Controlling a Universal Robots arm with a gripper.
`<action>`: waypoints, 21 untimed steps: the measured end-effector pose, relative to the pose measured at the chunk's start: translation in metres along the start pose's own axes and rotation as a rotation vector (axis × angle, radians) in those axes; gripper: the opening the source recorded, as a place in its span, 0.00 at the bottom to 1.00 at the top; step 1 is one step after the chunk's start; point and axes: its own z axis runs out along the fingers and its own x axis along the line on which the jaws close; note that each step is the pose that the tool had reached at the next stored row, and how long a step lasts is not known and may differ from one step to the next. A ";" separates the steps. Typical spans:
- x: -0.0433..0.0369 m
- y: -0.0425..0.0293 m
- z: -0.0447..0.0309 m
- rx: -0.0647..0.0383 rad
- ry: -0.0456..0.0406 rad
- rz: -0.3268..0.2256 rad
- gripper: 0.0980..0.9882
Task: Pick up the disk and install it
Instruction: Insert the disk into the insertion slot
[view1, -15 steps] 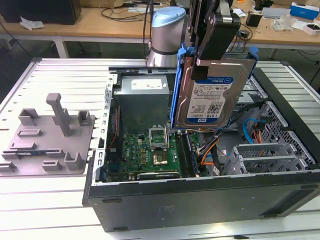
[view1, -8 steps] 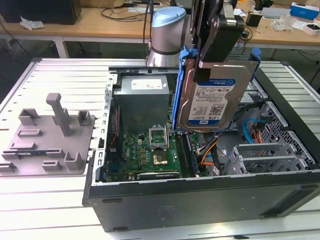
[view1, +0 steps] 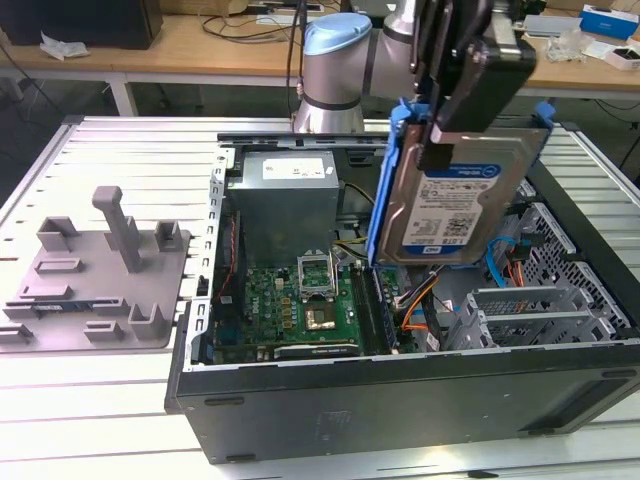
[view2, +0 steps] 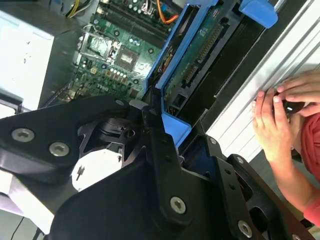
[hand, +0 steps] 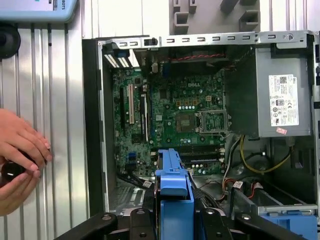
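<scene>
My gripper (view1: 447, 138) is shut on the disk (view1: 455, 210), a silver hard drive with a white-and-blue label in a blue plastic frame. It hangs tilted, nearly on edge, above the open computer case (view1: 400, 400), over its exterior-view right half. In the second wrist view the disk (view2: 197, 55) shows its green circuit side and blue frame between the black fingers (view2: 155, 135). In the first wrist view the blue frame edge of the disk (hand: 173, 192) stands between my fingers (hand: 137, 225), over the case interior.
Inside the case lie the motherboard (view1: 300, 300), a grey power supply box (view1: 285, 190) and metal drive bays (view1: 545, 310). A grey plastic fixture (view1: 100, 280) sits on the table left of the case. A person's hands (hand: 20, 155) rest on the table beside the case.
</scene>
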 end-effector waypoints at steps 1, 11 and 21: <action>0.0027 -0.0055 0.0003 0.000 -0.0001 0.000 0.30; 0.0181 -0.0481 0.0029 0.000 0.0000 0.000 0.30; 0.0225 -0.0873 0.0044 0.000 0.0001 -0.006 0.30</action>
